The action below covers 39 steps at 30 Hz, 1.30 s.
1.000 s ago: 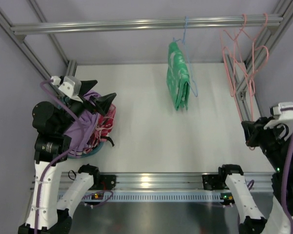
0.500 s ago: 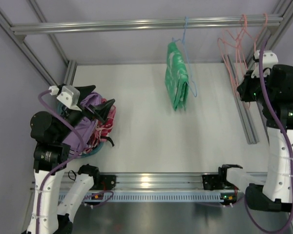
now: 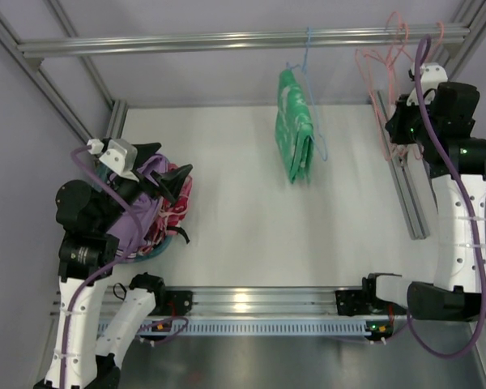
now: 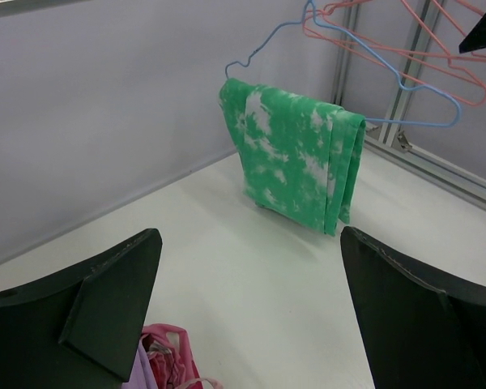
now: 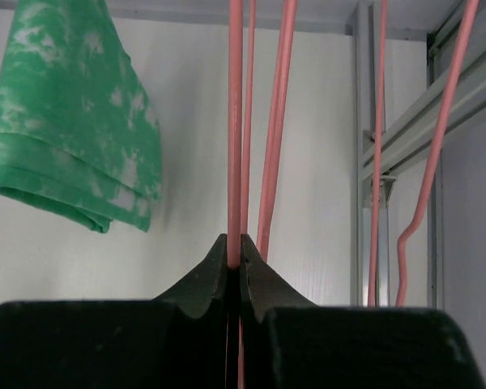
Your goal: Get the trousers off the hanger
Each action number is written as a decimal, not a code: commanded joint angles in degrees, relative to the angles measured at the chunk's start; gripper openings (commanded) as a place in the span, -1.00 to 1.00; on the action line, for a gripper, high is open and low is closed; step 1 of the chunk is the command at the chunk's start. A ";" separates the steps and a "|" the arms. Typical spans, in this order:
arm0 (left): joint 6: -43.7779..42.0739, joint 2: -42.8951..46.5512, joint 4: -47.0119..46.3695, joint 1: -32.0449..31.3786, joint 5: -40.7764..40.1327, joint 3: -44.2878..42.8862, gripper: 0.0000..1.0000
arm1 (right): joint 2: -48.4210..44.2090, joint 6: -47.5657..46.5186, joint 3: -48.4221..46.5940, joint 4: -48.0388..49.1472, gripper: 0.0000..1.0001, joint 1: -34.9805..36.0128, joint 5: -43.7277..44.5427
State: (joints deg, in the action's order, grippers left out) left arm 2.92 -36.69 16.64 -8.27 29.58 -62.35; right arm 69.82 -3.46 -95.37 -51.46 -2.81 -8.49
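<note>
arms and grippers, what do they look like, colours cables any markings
The left arm and right arm both have white links with black joint housings, and a purple cable runs along each. A white camera block sits at each wrist. The left gripper and right gripper have matte black, wedge-shaped jaws. Small green lights glow on the right arm's joints. No lettering is legible.

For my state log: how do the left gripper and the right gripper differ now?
The left gripper has its jaws wide open and empty; the right gripper has them shut on the hanger. The left gripper is above the clothes heap; the right gripper is at the far right. Both are black.
</note>
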 commanded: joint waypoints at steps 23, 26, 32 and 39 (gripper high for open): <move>3.85 -4.44 6.54 0.27 -2.68 -1.63 0.96 | -10.84 1.98 3.09 0.66 0.18 -0.71 -2.56; 3.68 -6.29 9.98 0.27 -4.36 -2.69 0.96 | -13.21 1.09 2.65 -0.65 0.76 -0.71 -9.75; -1.33 -15.68 26.75 0.36 -5.68 -8.65 0.96 | -18.93 -2.16 8.97 -5.13 0.99 -0.71 -32.42; -1.07 -21.24 37.50 0.36 -10.86 -10.34 0.96 | -24.29 -9.89 17.67 -9.00 0.99 -0.62 -38.97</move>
State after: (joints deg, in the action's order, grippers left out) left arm 2.28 -59.53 47.35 -8.25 22.15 -71.26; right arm 46.39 -8.32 -80.20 -57.98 -2.92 -41.67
